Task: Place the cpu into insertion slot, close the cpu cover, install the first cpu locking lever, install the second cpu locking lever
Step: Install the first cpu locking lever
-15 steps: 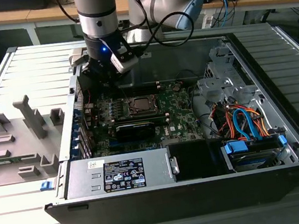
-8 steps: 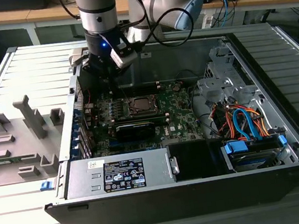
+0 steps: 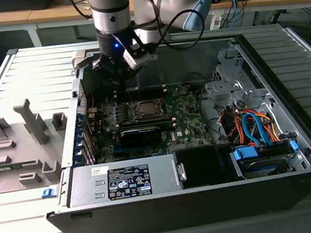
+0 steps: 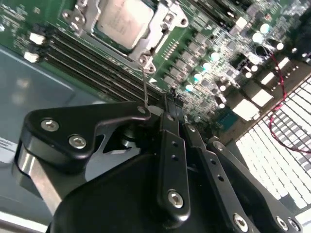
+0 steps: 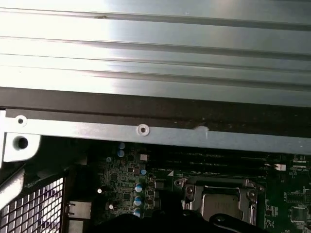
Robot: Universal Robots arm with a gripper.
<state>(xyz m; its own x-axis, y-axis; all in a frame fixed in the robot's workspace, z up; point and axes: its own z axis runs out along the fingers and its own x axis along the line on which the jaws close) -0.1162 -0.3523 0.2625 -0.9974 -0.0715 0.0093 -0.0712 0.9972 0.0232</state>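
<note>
Gripper: black two-fingered gripper (image 3: 117,75) on the grey robot arm (image 3: 110,10) hangs over the far edge of the open computer case (image 3: 299,148), above the green circuit board (image 3: 190,117); in the second wrist view its black linkages (image 4: 167,160) converge to a narrow tip, fingers drawn together with nothing seen between them.
Cpu: small flat square chip with a silvery-grey metal top (image 4: 124,19) sits in the socket; it also shows in the first wrist view (image 5: 221,206).
Insertion slot: square socket with a silver metal rim (image 3: 147,110) lies near the middle of the board, just below the gripper in the exterior view.
Cpu cover: thin silver metal frame plate (image 4: 160,29) lies flat around the chip, closed over it.
Locking lever: thin wire lever (image 4: 145,82) stands up from the socket's corner beside the gripper tip.
Surroundings: grey power supply box (image 3: 124,180) and blue and orange cables (image 3: 255,125) sit nearer the camera.
</note>
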